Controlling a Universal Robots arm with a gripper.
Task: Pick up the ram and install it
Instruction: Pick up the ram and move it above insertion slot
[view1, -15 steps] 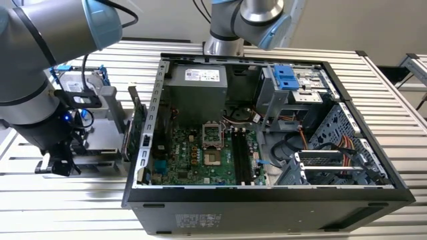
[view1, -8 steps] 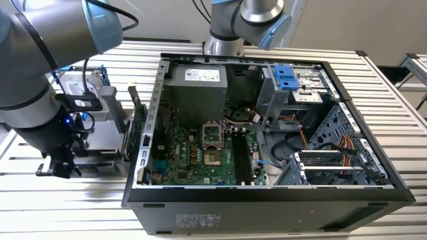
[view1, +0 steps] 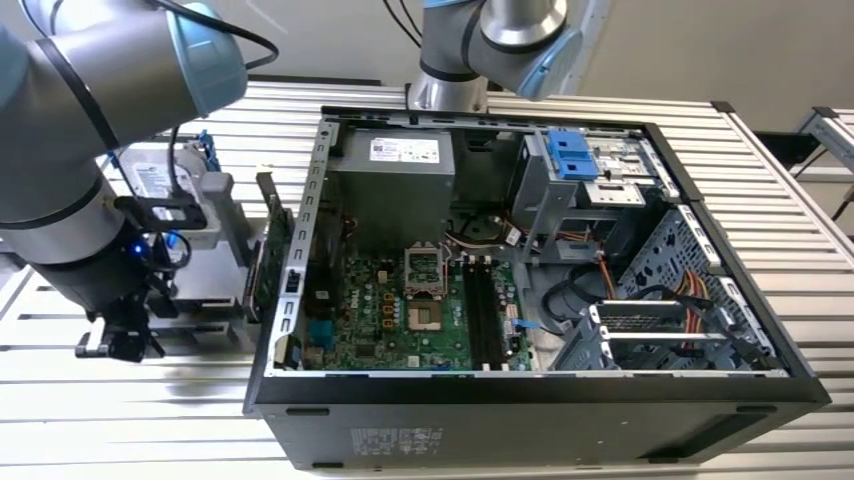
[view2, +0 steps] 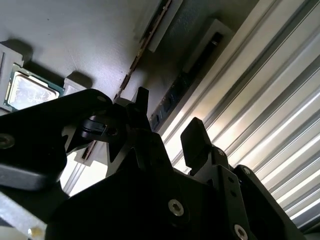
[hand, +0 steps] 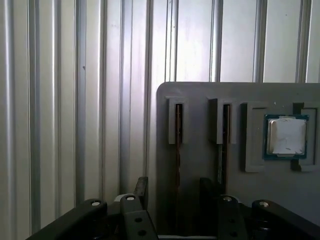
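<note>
The pickup step seemed in hand; the gripper (hand: 174, 186) hung spread over the grey holder tray (hand: 200, 92), its fingers (hand: 141, 186) straddling the ram (hand: 178, 130), which stood edge-up in its slot; closing would likely call for a square squeeze on the stick's flat faces.

The slim, dark ram (hand: 178, 167) stands on edge in a slot of the grey holder (hand: 200, 92).

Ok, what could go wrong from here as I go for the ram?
The open gripper straddles the ram in the grey holder; one finger sits near the second ram stick and might knock it. An off-centre close could tilt the ram and jam it in its slot.
</note>
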